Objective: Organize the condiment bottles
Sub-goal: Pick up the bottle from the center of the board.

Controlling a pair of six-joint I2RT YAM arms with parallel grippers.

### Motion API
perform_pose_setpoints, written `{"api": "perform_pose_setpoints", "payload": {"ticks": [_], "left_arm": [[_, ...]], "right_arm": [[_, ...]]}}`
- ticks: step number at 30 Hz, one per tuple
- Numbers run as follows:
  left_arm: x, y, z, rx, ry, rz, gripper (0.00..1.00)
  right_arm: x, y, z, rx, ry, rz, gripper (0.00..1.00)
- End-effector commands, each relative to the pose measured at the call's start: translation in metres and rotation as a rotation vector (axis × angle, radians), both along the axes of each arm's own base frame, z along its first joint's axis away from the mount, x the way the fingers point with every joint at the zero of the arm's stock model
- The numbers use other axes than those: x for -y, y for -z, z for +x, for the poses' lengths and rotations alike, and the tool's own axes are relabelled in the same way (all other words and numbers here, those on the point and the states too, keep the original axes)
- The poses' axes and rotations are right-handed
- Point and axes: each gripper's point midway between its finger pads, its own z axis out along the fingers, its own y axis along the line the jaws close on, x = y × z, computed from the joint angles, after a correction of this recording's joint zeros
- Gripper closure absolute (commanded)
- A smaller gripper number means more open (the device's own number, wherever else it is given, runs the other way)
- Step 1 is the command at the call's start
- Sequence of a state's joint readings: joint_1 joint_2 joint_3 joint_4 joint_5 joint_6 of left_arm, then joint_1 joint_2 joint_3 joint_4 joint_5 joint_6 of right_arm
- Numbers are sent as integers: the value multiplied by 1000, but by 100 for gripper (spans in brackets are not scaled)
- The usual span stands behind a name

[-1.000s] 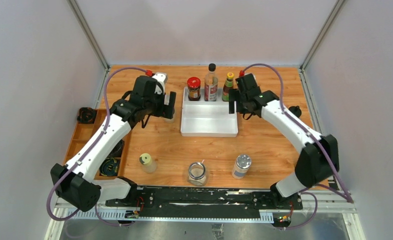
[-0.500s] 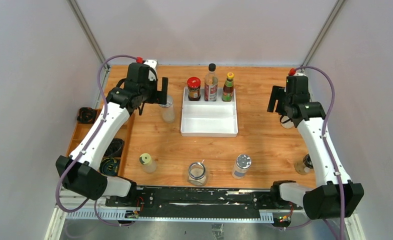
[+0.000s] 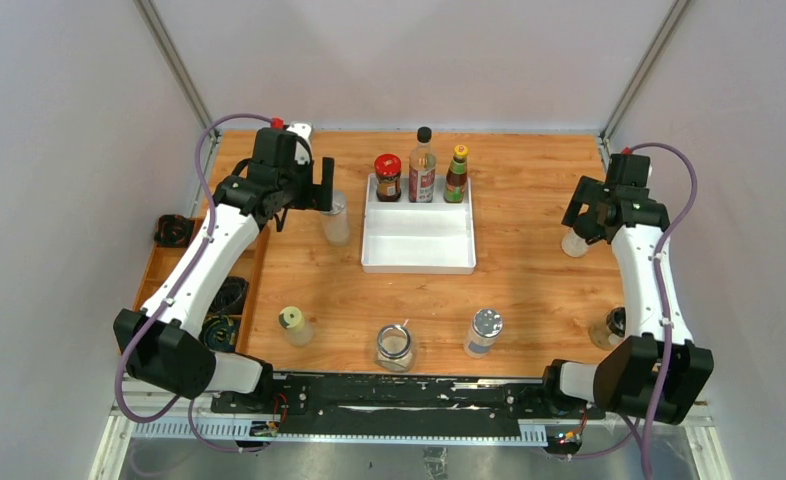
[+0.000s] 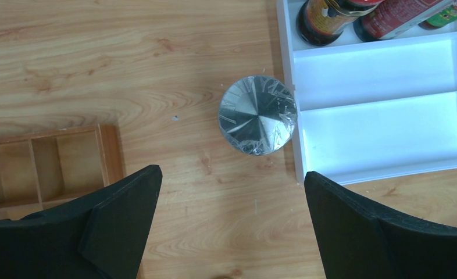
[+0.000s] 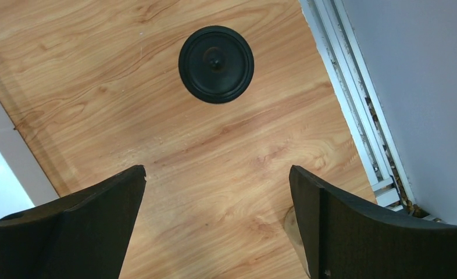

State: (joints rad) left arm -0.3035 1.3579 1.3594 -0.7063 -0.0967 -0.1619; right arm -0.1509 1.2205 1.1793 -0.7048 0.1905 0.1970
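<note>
Three condiment bottles stand at the back of the white tray (image 3: 417, 262): a red-capped jar (image 3: 388, 178), a tall black-capped bottle with a red label (image 3: 422, 165) and a yellow-capped bottle (image 3: 456, 173). My left gripper (image 3: 325, 197) is open and empty above a silver-capped bottle (image 3: 336, 224), which stands close beside the tray's left wall; in the left wrist view the bottle (image 4: 257, 115) lies ahead of the gripper (image 4: 232, 226). My right gripper (image 3: 581, 214) is open and empty over a clear bottle (image 3: 573, 244). The right wrist view shows a black cap (image 5: 215, 64) ahead of the gripper (image 5: 217, 221).
Along the front stand a yellow-capped bottle (image 3: 294, 326), an open glass jar (image 3: 395, 347), a silver-capped bottle (image 3: 483, 332) and a dark bottle (image 3: 606, 328). A wooden organizer (image 3: 159, 275) with coiled cables sits at the left edge. A metal rail (image 5: 354, 116) borders the right side.
My right arm swung from the yellow-capped bottle at the tray to the far right of the table. My left gripper drew back, uncovering the silver-capped bottle, then stayed still.
</note>
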Motion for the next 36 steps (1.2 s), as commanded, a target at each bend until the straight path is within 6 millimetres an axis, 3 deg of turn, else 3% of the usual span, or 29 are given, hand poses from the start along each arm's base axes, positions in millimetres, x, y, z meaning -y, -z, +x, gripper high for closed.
{"api": "perform_pose_setpoints", "payload": {"ticks": [1, 8, 14, 24, 36], "left_arm": [[6, -3, -2, 22, 17, -42, 0], [17, 10, -1, 7, 46, -91, 0], [18, 17, 2, 5, 47, -89, 0], [23, 24, 3, -9, 69, -99, 0], [25, 21, 3, -4, 84, -105, 0]], "right_arm": [[4, 22, 11, -21, 24, 85, 0], [6, 45, 31, -72, 5, 106, 3], [14, 59, 42, -124, 15, 93, 10], [24, 65, 52, -143, 41, 72, 24], [33, 77, 56, -160, 62, 86, 33]]}}
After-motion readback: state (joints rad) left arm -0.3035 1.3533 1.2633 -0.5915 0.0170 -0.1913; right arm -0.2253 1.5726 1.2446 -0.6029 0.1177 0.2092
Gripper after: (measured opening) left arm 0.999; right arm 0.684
